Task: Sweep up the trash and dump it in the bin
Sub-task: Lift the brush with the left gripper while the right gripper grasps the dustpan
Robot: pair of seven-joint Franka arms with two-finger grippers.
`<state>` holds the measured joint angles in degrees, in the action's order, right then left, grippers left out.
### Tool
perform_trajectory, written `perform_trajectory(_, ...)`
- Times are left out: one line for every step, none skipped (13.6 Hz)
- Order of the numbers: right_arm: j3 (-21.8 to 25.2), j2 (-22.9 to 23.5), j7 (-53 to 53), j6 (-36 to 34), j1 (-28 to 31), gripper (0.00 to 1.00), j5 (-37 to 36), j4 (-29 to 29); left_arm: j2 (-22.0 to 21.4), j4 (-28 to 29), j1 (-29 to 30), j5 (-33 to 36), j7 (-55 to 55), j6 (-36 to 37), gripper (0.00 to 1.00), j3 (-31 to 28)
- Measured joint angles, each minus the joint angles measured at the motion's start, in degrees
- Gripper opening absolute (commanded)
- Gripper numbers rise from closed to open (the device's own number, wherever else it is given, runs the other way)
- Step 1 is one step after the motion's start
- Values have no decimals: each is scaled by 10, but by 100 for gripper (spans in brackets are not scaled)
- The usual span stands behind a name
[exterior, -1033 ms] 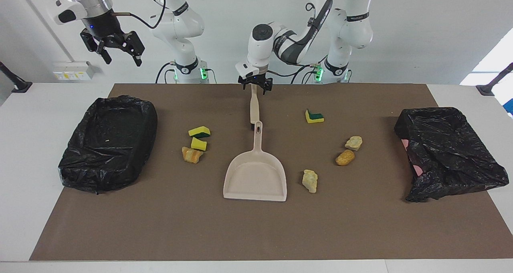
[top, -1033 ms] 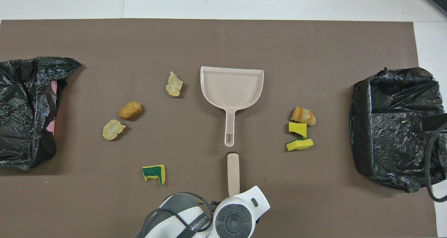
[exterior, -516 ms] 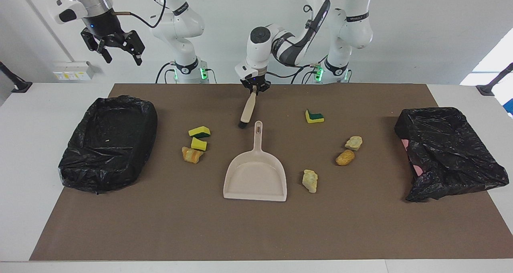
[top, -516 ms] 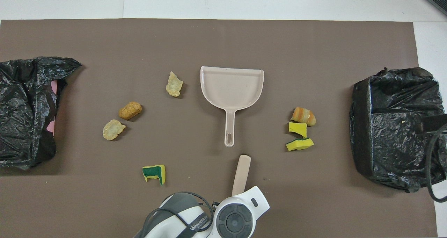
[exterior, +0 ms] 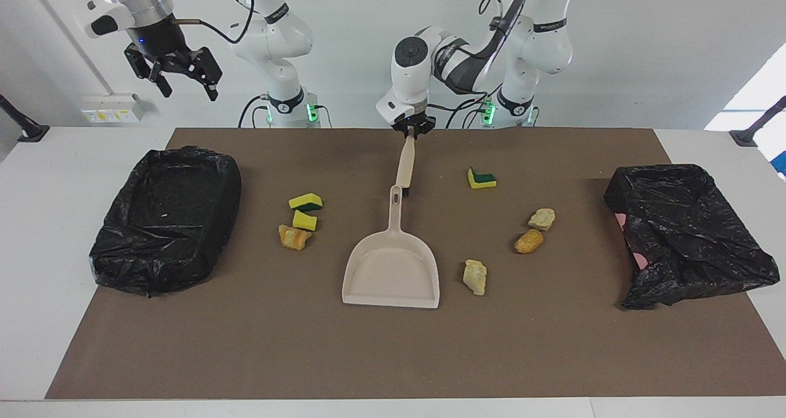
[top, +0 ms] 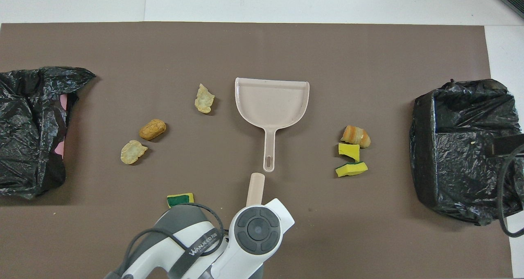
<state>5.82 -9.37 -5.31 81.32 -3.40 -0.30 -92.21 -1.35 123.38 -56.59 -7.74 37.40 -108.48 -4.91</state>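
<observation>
My left gripper [exterior: 411, 129] is shut on the handle of the beige brush [exterior: 405, 163], which hangs tilted with its black bristle end low by the tip of the dustpan's handle. The brush also shows in the overhead view [top: 256, 187]. The beige dustpan [exterior: 393, 264] lies flat mid-mat. Trash lies on both sides of it: two sponge pieces [exterior: 305, 202] [exterior: 304, 220] and an orange chunk [exterior: 295, 237] toward the right arm's end; a sponge piece [exterior: 482, 178], a cream chunk [exterior: 541, 219], a tan chunk [exterior: 529, 241] and another cream chunk [exterior: 475, 277] toward the left arm's end. My right gripper [exterior: 178, 77] waits open, high up.
A bin lined with a black bag [exterior: 166, 215] stands at the right arm's end of the brown mat. A crumpled black bag [exterior: 688, 234] lies at the left arm's end. In the overhead view my left arm partly covers the lone sponge piece [top: 180, 198].
My left gripper has lifted the brush handle off the mat and shifted toward the left arm's end; the brush swung one way, then back. The right gripper hardly moved.
</observation>
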Motion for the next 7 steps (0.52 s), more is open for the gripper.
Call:
perform_trajectory(-1, 1, 0, 0, -2, 100, 0, -2, -3, -7, 12, 13, 16, 22, 0, -1)
perform_trajectory(-3, 4, -2, 0, -10, 100, 0, -5, -3, -13, 25, 29, 32, 40, 0, -1)
perform_trajectory(-5, 10, -15, 1, -22, 100, 0, -7, -2, -16, 38, 46, 47, 54, 0, -1)
perform_trajectory(-8, 20, -38, 8, -39, 100, 0, -7, -1, -17, 53, 60, 57, 63, 0, -1)
perform_trajectory(-11, 32, -61, 23, -57, 100, 1, -7, 0, -18, 70, 76, 62, 69, 0, -1)
perform_trajectory(-13, 48, -83, 43, -77, 100, 2, -7, 2, -20, 91, 93, 62, 70, 0, -1)
perform_trajectory(-15, 65, -105, 65, -95, 100, 2, -7, 4, -23, 112, 108, 62, 70, 0, -2)
